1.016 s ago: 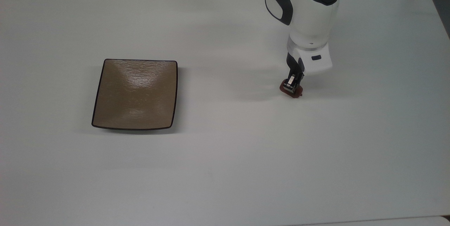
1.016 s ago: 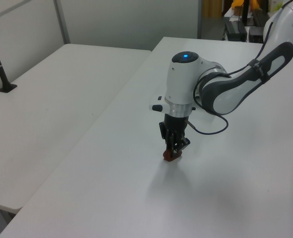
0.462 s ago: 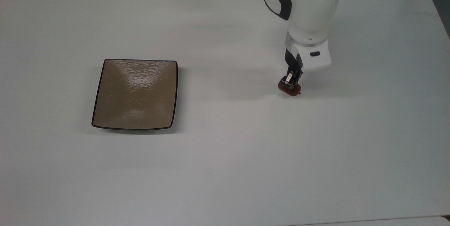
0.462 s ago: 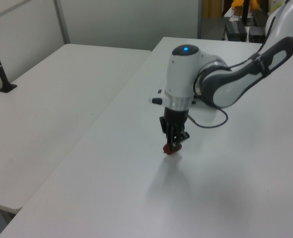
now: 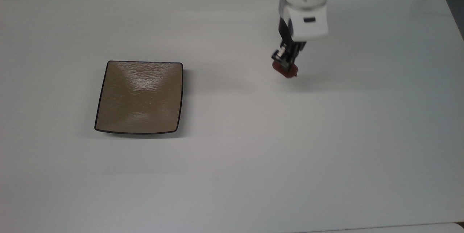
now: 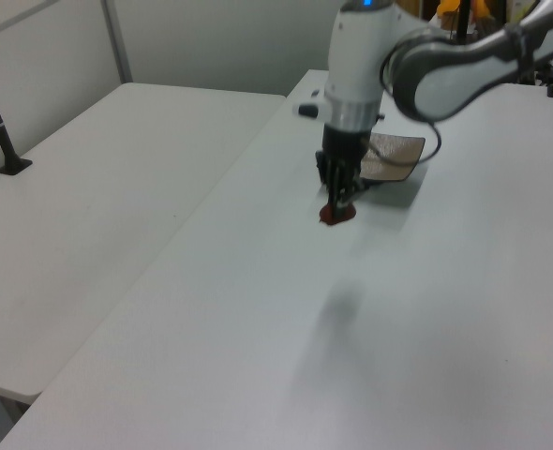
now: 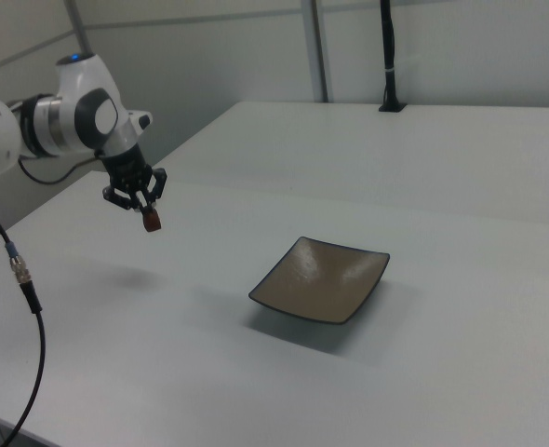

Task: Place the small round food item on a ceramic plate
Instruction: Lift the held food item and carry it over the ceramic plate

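On the bare white table (image 7: 461, 372), nearest in the right view, sits the square tan-brown ceramic plate (image 7: 319, 279) with thin dark rim, nothing on it. Well beyond it hangs my two-finger gripper (image 7: 146, 210), pinched shut on the small glossy red-brown food lump (image 7: 152, 222), clear of the tabletop with its shadow below. I judge this the carry step: next comes travel across to above the plate, then lowering and letting go. Hard to read: the fingertips cover most of the lump, and in the left view the arm hides much of the plate
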Controlling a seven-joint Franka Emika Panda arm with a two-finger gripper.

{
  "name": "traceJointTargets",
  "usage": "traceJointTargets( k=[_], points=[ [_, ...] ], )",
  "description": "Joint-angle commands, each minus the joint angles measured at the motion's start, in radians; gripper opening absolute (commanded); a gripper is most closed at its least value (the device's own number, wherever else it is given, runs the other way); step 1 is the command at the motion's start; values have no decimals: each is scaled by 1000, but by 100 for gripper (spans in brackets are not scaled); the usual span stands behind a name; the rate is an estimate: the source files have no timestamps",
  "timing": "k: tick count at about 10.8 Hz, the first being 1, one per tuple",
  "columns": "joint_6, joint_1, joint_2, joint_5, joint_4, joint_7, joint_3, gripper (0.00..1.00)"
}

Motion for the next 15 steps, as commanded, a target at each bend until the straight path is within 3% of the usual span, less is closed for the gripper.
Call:
traceJointTargets(
  k=[1, 3, 8, 12, 15],
  points=[
    [-130, -63, -128, 57, -16, 13, -11, 9],
    [-210, -89, -180, 60, -11, 13, -24, 5],
    [-243, -109, -206, 106, -9, 120, -165, 5],
    [-180, -209, -154, 111, -9, 149, -173, 5],
    [-67, -226, -85, 100, -14, 164, -173, 5]
  ],
)
